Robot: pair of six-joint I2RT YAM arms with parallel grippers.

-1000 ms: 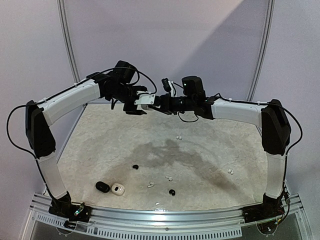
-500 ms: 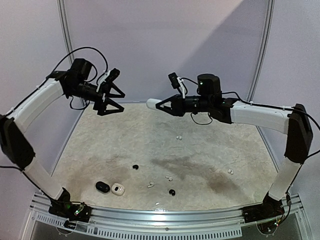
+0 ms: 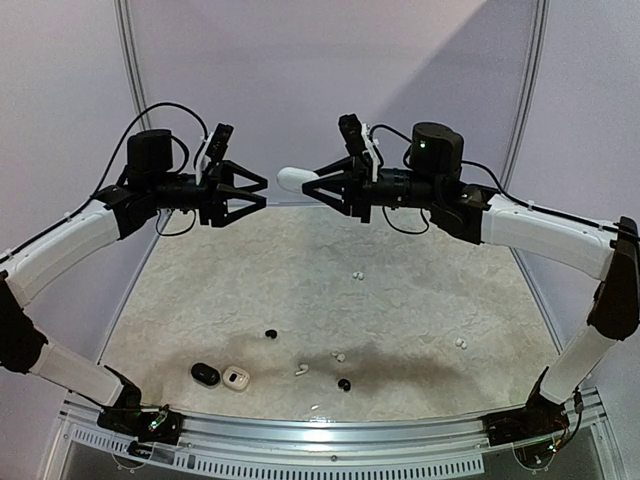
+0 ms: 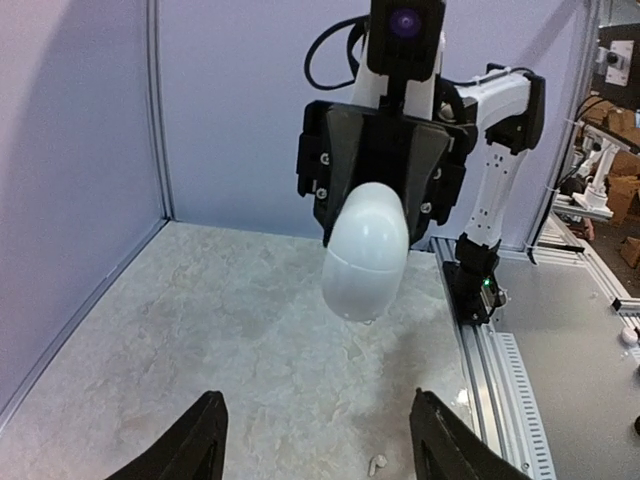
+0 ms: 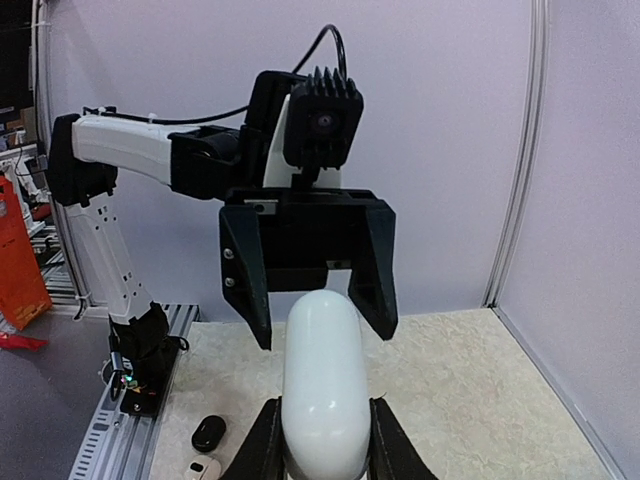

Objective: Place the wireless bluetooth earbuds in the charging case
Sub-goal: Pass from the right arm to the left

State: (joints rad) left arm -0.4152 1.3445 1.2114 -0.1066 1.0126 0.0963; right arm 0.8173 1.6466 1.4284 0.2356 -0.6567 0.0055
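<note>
Soft, even light with a kinda purple tint. The top view is a bit mushy and low-res. The wall (image 3: pixel 300 80) has a diagonal shade line and goes lighter at top right. There are blotchy dark shadows on the table (image 3: pixel 430 290) and glare off the front rail (image 3: pixel 330 428). The posts (image 3: pixel 128 60) bow slightly near the edges. Wrist views are crisper, with a soft sheen on the white case (image 5: pixel 322 400).

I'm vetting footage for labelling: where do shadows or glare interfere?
Top view: dark shadow patches cover the pale mottled tabletop around tiny loose earbuds; the metal front rail glares. Left wrist view: the white pebble-shaped case is sharp, softly lit. Right wrist view: mild highlights on it.
</note>
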